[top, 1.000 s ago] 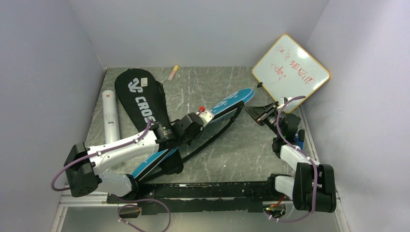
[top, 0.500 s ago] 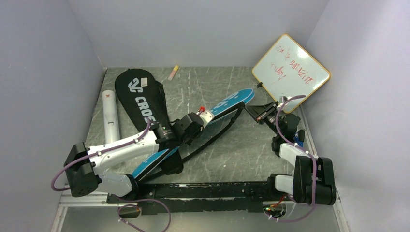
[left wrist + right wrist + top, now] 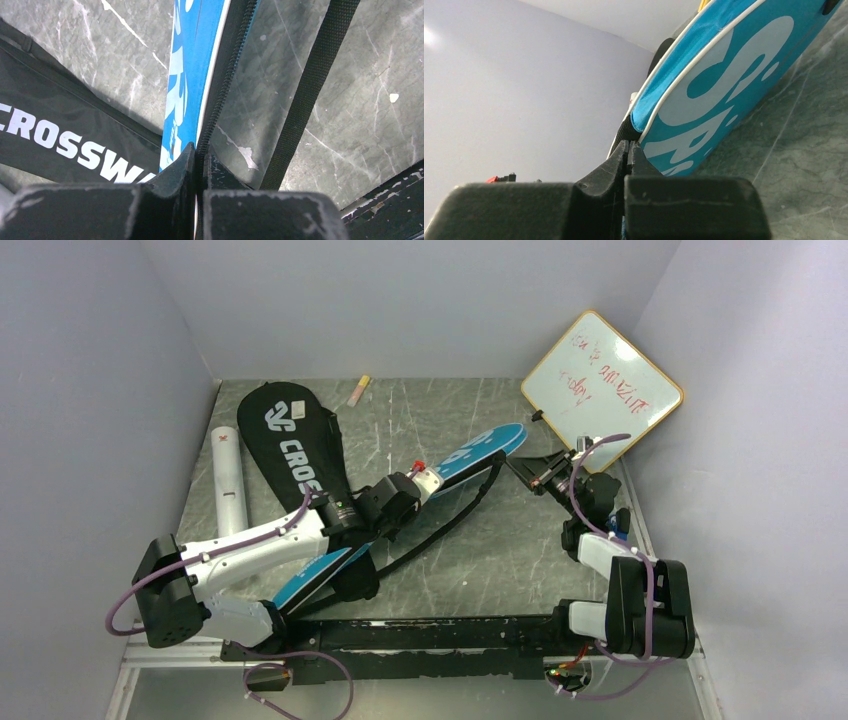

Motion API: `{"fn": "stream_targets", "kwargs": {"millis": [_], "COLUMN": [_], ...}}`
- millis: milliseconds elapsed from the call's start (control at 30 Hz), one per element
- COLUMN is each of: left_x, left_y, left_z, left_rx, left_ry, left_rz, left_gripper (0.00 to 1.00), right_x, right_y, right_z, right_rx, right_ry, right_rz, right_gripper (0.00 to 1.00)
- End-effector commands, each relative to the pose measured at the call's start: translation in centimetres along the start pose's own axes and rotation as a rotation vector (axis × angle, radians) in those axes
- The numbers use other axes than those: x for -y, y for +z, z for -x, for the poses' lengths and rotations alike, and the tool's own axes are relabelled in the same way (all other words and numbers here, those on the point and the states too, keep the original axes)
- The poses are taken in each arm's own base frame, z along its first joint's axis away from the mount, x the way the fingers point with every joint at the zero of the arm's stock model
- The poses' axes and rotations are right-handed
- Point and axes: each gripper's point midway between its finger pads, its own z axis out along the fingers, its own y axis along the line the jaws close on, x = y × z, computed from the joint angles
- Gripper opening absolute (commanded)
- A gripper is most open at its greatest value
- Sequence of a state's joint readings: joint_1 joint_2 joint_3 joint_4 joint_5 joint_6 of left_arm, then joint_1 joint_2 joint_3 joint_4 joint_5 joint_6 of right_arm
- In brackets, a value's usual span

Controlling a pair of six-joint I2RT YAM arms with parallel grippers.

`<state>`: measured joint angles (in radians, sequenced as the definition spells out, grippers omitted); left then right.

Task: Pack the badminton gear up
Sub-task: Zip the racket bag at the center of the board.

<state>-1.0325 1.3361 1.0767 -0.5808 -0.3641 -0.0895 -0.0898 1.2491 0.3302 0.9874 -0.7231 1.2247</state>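
Blue SPORT racket cover [image 3: 482, 448] is lying diagonally across table [image 3: 520, 560] centre, tip twd far-right corner. L claw [image 3: 199, 156] is pinching its zip edge; R claw [image 3: 629, 149] is clamping the tip's black rim. Risk: R bite is looking thin, so pulling could slip it off or jam the zip.

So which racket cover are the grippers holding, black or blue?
The blue "SPORT" racket cover, pinched by the left gripper and right gripper; the black "CROSSWAY" cover lies unheld.

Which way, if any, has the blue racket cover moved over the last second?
No. The blue racket cover has stayed put: its far tip still lies just below the left corner of the whiteboard.
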Motion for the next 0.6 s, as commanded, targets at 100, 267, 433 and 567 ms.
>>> {"fn": "stream_targets", "kwargs": {"millis": [100,267,433,567], "left_x": [0.1,0.0,0.1,0.2], "left_y": [-0.2,-0.1,0.0,0.2], "left_z": [2.1,2.1,2.0,1.9], "left_rx": [0.07,0.065,0.06,0.054], "left_ry": [-0.009,-0.01,-0.008,-0.006], "left_rz": [-0.011,-0.008,-0.008,-0.008], "left_gripper": [0.05,0.05,0.05,0.05], "right_x": [-2.4,-2.1,-3.0,-3.9], "right_y": [0.3,0.3,0.6,0.8], "right_z": [0.2,-1.0,-4.3,-7.5], "right_rx": [-0.025,-0.068,-0.154,-0.225], "right_ry": [-0.076,-0.1,-0.126,-0.145], "right_rz": [0.068,0.025,0.046,0.067], "right_gripper": [0.0,0.0,0.0,0.0]}}
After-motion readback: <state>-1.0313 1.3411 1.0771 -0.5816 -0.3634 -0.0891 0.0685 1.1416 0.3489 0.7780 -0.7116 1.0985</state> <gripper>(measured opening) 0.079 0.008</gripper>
